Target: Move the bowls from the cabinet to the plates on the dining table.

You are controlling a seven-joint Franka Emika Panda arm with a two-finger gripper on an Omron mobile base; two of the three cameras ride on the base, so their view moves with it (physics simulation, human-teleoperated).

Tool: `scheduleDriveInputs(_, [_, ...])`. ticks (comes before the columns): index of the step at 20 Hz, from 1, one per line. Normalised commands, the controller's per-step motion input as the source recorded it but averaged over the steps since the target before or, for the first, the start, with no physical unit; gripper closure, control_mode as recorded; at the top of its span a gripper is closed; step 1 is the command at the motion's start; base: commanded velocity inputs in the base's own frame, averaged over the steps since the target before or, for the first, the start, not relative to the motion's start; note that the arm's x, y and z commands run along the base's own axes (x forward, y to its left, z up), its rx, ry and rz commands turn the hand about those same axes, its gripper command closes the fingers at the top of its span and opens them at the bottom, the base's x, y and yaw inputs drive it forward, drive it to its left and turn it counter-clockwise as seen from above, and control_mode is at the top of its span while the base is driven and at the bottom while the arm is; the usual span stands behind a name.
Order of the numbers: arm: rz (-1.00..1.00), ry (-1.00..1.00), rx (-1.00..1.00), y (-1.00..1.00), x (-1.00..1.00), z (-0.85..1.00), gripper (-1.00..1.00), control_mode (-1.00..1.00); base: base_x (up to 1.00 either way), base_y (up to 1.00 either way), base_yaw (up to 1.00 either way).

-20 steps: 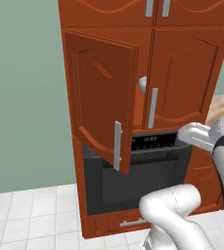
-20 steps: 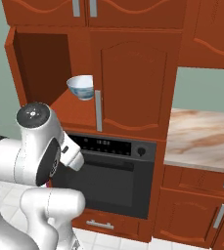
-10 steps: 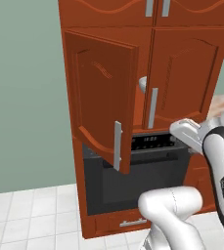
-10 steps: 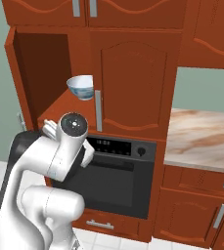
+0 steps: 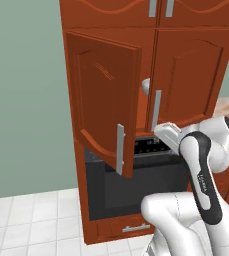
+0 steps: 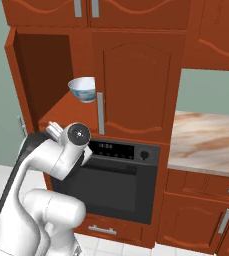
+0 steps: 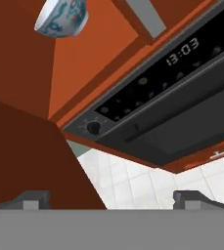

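Note:
A white bowl with a blue pattern (image 6: 83, 89) stands on the shelf of the tall reddish-brown cabinet (image 6: 136, 75), whose left door (image 5: 103, 100) hangs open. The bowl's rim (image 5: 145, 86) peeks out past that door's edge. In the hand view the bowl (image 7: 60, 17) sits at the top left, well away from my gripper (image 7: 114, 199). The gripper is open with nothing between its fingertips (image 7: 35, 199), and it is low in front of the oven panel, below the shelf. The marble countertop (image 6: 206, 142) lies to the right. The plates are out of view.
A black built-in oven (image 6: 116, 175) with a lit clock panel (image 7: 182, 49) sits under the cabinet shelf. The open door (image 7: 25, 156) is close on one side of the hand. Low drawer cabinets (image 6: 206, 210) stand under the marble top. The floor is white tile (image 5: 31, 220).
My arm has folded and the hand has swung from the right towards the cabinet front, below the shelf. The bowl has not moved, and the gripper stays open.

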Motion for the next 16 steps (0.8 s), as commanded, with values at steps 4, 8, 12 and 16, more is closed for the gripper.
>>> scheduleDriveInputs(4, [0.00,-0.02,0.07,0.41,0.57,-0.24,-1.00,-1.00,0.00,0.00,0.00])
scheduleDriveInputs(8, [0.02,0.02,0.09,0.28,0.53,-0.22,-1.00,-1.00,0.00,0.00,0.00])
scheduleDriveInputs(12, [0.11,0.11,0.11,0.05,0.47,-0.19,-1.00,-1.00,0.00,0.00,0.00])
scheduleDriveInputs(16, [0.18,0.16,0.12,0.00,0.35,-0.17,-1.00,-1.00,0.00,0.00,0.00])
